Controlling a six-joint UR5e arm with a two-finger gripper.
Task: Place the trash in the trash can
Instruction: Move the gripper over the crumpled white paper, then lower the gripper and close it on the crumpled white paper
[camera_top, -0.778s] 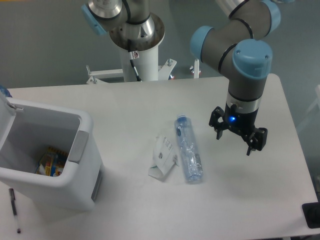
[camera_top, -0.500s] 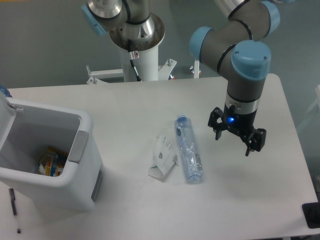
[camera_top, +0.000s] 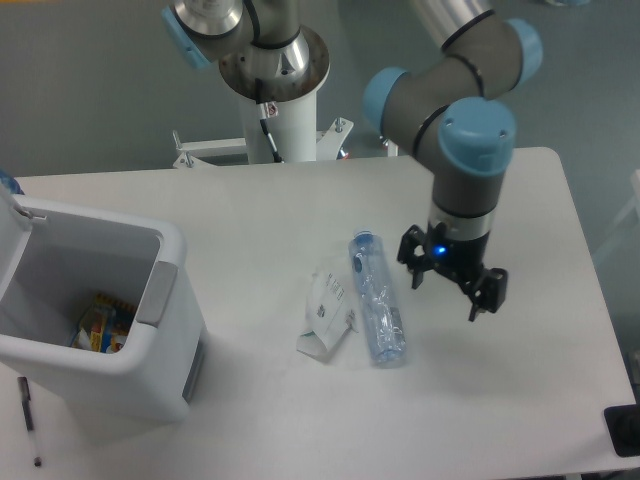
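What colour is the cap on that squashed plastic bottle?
Bluish, on a clear crushed bottle; the cap shows at its far end in the fixed camera view.

This looks like a robotics lab or test cell rather than a home or shop. A grey-and-blue industrial arm (camera_top: 455, 120) rises from a white pedestal (camera_top: 280, 110) bolted to a metal bracket behind a plain white table (camera_top: 560, 400), with a bare grey floor around it. The few things laid out, a white bin (camera_top: 100, 370), a crushed bottle (camera_top: 377, 298), a flattened carton (camera_top: 327, 312) and a pen (camera_top: 29, 420), read as a staged trial setup.
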